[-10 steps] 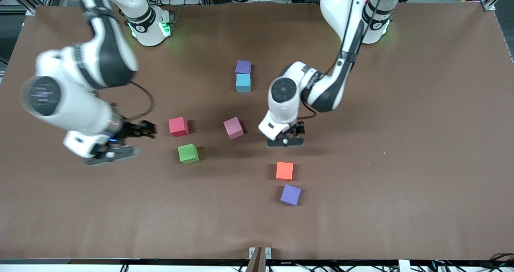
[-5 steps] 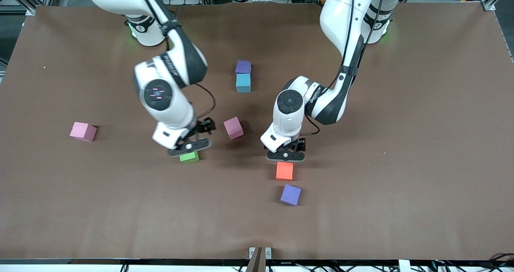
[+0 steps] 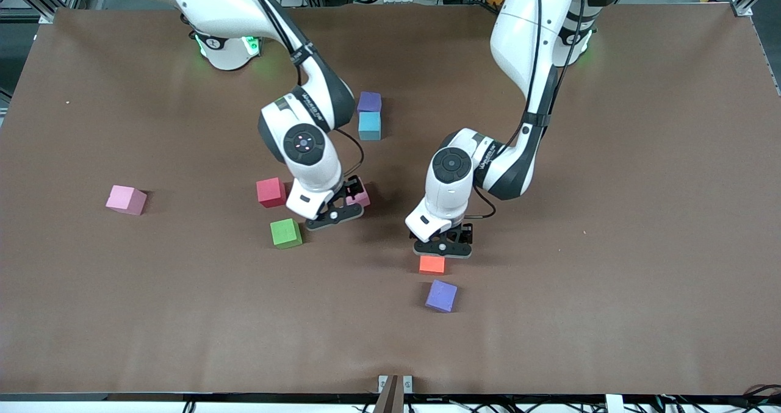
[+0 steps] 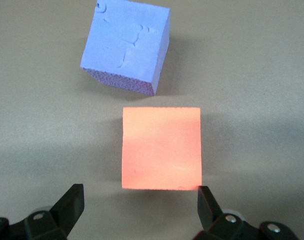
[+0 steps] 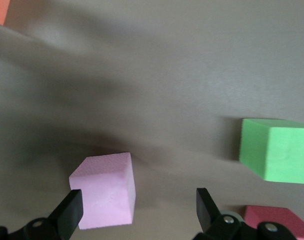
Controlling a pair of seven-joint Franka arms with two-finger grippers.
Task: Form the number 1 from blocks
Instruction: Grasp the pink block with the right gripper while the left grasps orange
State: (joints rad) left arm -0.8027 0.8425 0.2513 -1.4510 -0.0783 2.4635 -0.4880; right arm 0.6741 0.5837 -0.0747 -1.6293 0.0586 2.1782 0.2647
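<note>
My left gripper [image 3: 447, 251] [image 4: 140, 202] is open and hangs low over the table at the edge of the orange block [image 3: 432, 265] [image 4: 162, 147]; nothing is between its fingers. A purple block [image 3: 441, 296] [image 4: 126, 47] lies just nearer the front camera than the orange one. My right gripper [image 3: 337, 213] [image 5: 136, 210] is open over a pink block [image 3: 360, 197] [image 5: 104, 190], which sits close to one finger. The red block [image 3: 271, 192] [image 5: 277, 220] and green block [image 3: 285, 233] [image 5: 277, 150] lie beside it. Another purple block [image 3: 369, 102] touches a light blue block [image 3: 369, 126].
A second pink block [image 3: 126, 199] lies alone toward the right arm's end of the brown table [image 3: 610, 218]. Both arms reach in over the middle of the table, with the loose blocks spread around them.
My right arm swung in from its end of the table to the pink block in the middle, uncovering the other pink block. My left gripper moved down the view to the orange block.
</note>
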